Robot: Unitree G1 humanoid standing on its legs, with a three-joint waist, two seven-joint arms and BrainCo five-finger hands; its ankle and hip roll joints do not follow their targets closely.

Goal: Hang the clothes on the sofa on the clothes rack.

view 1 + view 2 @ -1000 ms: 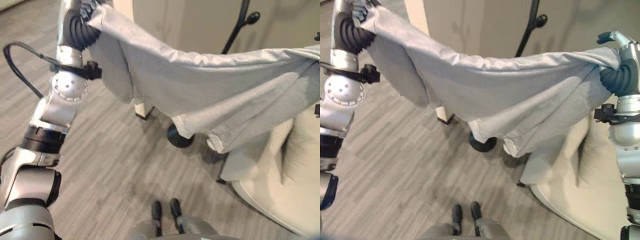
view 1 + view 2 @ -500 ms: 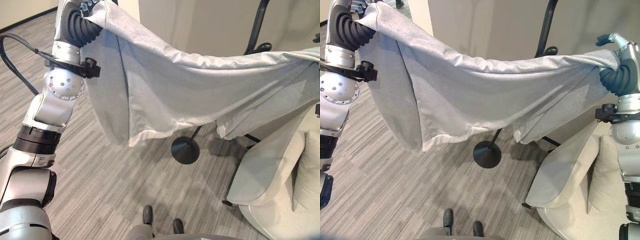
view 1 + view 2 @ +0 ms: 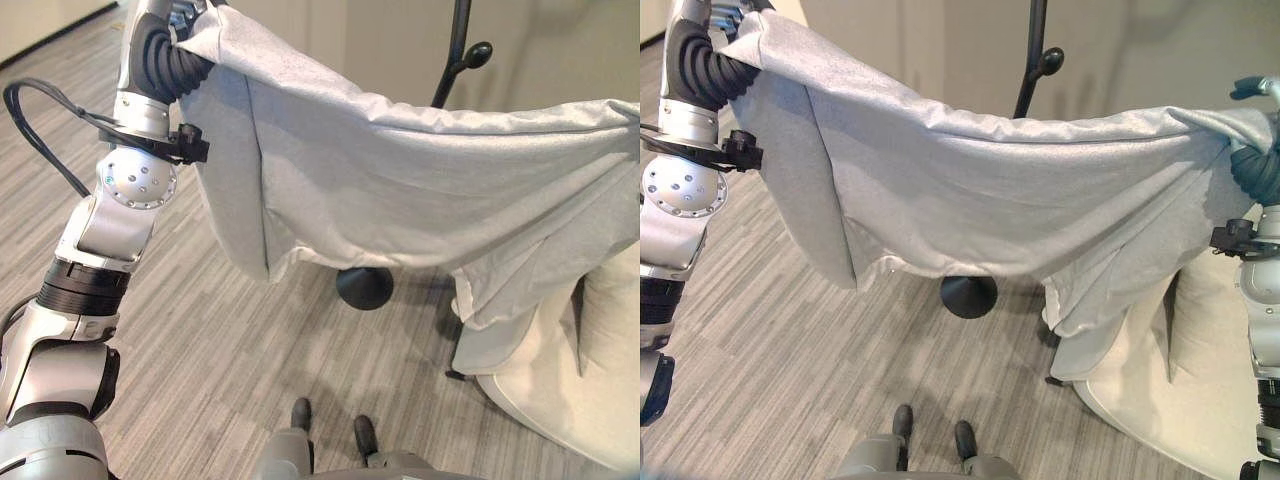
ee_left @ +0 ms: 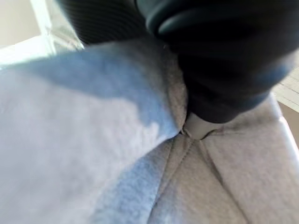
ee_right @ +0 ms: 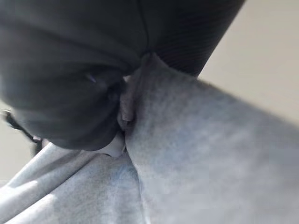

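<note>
Grey knit cloth, a sweatshirt (image 3: pixel 1020 190), is hanging stretched between the raised left hand (image 3: pixel 185 18) and right hand (image 3: pixel 1258 92), each clamped on an edge, just before the black clothes rack (image 3: pixel 1030 70), so next comes draping it over a hook.

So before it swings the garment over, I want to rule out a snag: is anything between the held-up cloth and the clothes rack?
Nothing visible: the grey garment is stretched between left hand and right hand, with the black clothes rack right behind it. The sofa sits below, aside.
</note>
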